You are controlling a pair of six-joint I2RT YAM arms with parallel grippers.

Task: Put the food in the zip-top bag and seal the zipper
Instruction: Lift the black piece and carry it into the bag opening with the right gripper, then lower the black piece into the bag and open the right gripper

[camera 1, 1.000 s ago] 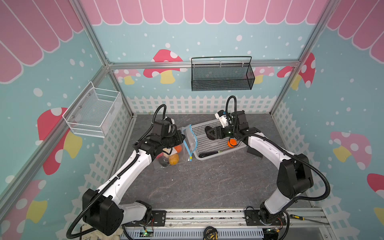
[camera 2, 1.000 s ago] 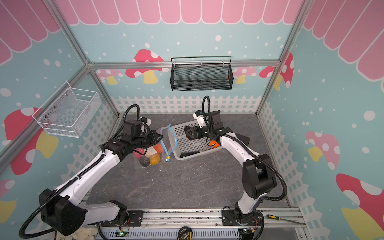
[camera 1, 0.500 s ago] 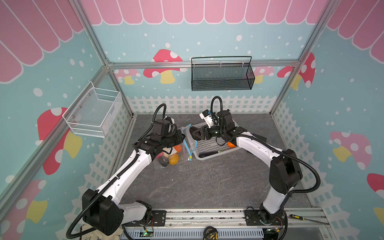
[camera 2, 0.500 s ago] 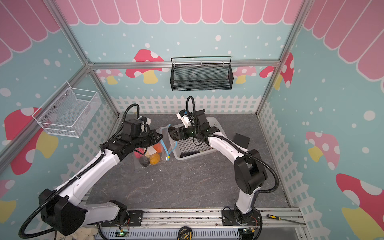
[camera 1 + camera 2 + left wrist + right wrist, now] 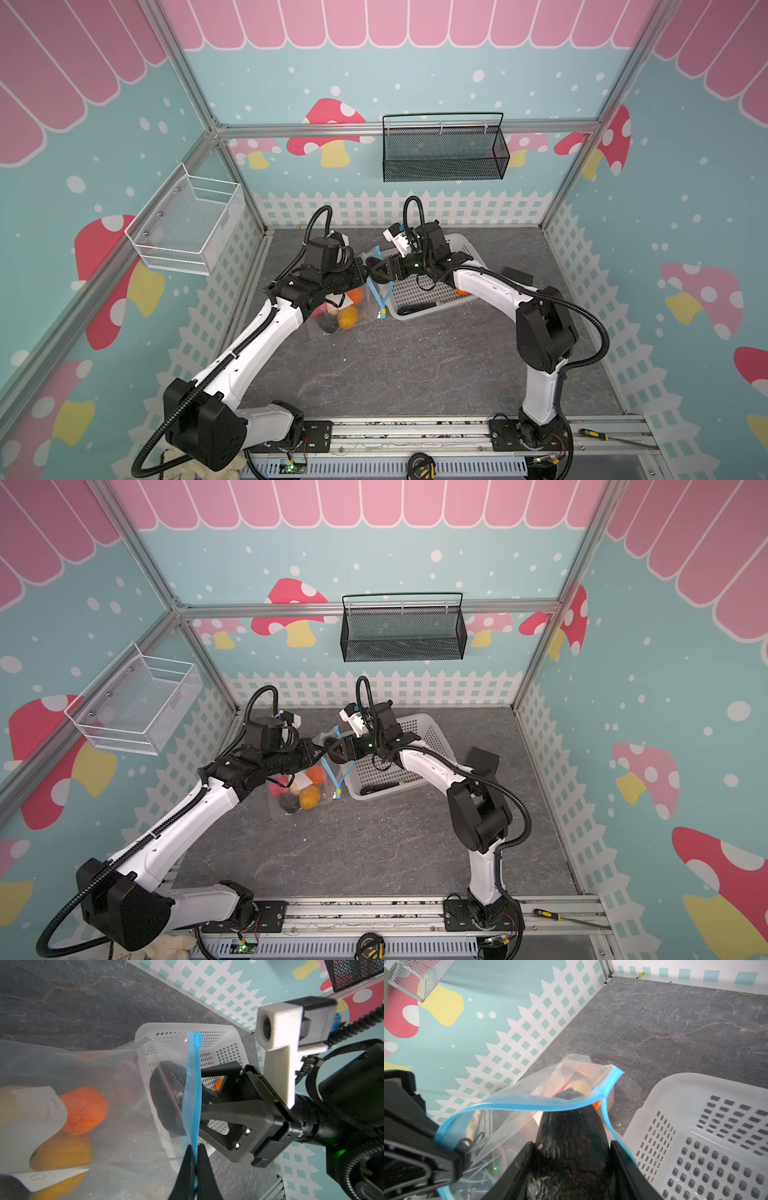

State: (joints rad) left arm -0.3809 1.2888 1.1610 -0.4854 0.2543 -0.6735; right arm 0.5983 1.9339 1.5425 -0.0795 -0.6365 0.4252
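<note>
Several foods (image 5: 347, 316) lie in the bag (image 5: 116, 1068) mid-frame; left jaws pinch the zipper (image 5: 192, 1093), right jaws grip a black lump (image 5: 571, 1142) entering (more wait in the basket (image 5: 695, 1084)); sealing remains.

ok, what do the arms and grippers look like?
Left arm and right arm: white link shells, black joints, black corrugated conduit. Left gripper and right gripper: black, tapered jaws. White camera mount on each wrist; green light on the right.
</note>
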